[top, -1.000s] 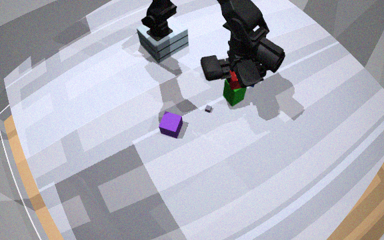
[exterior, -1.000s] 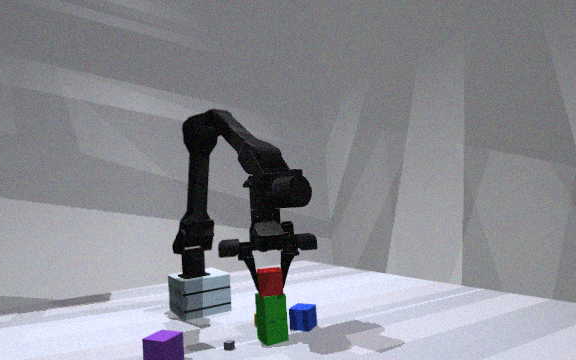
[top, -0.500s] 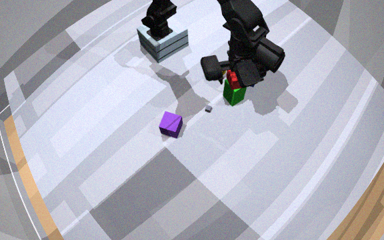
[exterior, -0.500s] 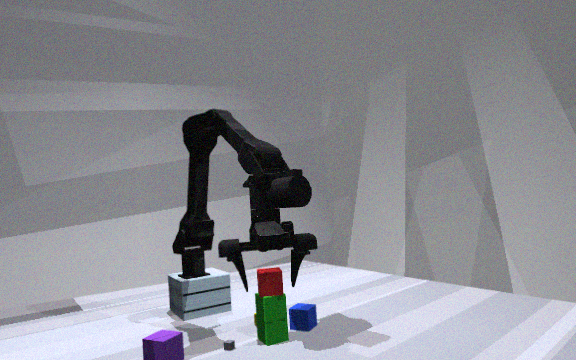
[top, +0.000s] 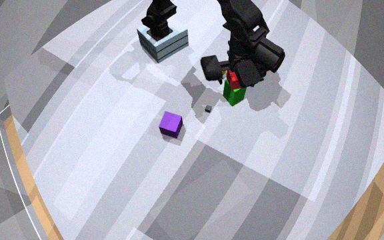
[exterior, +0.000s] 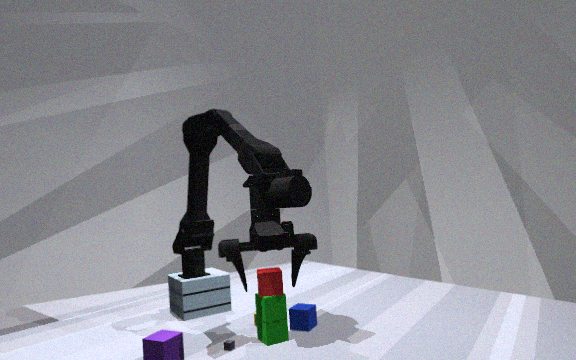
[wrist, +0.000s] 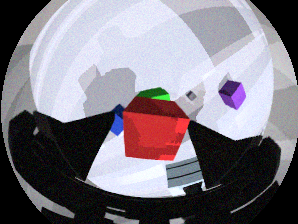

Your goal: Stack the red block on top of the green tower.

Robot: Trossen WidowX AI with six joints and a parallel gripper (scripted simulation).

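Observation:
The red block sits on top of the green tower, which stands upright and looks like two stacked green blocks. No gap shows between red and green in the exterior view. My gripper is open around the red block, with a fingertip on either side and space between each finger and the block in the exterior view. In the top view the gripper covers part of the red block.
A blue block is beside the tower; a mostly hidden yellow thing is behind it. A tiny dark cube and a purple block lie on the other side. The arm's base stands on a grey-blue box.

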